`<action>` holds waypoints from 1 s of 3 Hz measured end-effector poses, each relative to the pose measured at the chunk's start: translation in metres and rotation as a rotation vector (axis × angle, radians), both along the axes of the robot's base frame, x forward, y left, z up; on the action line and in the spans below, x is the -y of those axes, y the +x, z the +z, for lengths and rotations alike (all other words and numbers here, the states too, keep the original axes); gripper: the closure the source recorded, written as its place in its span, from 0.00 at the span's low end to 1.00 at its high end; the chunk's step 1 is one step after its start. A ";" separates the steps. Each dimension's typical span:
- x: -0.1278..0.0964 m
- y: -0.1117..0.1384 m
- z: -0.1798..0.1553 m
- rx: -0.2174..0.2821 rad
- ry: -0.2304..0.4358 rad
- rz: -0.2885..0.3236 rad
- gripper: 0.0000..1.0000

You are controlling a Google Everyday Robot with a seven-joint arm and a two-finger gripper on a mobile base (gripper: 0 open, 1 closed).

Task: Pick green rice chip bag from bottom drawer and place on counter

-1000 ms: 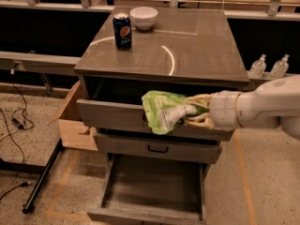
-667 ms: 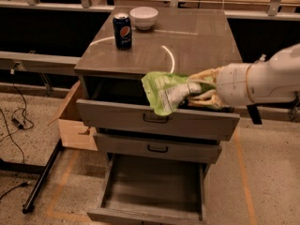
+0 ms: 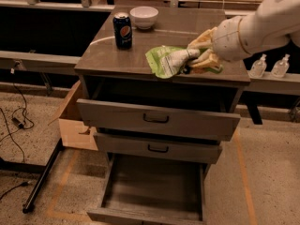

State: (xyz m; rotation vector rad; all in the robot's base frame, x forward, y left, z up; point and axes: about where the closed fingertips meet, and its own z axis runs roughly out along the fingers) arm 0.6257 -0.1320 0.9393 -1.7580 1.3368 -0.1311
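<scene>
Hand (image 3: 196, 60) clamped on green rice chip bag (image 3: 164, 61) over counter (image 3: 187, 22), bag partly hidden

Round red, white and blue Pepsi emblem on dark blue can (image 3: 123, 30), upper left of centre, standing on counter (image 3: 187, 27). White label patches with fine print on green rice chip bag (image 3: 166, 61), centre of frame; wording not legible. Gripper (image 3: 199, 60) right of centre, clamped on that bag's right end.
</scene>
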 end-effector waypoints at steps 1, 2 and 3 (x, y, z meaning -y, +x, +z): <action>0.002 0.054 0.018 0.036 0.001 -0.040 1.00; -0.008 0.092 0.035 0.060 0.019 -0.048 1.00; -0.015 0.120 0.031 0.021 0.019 -0.040 0.83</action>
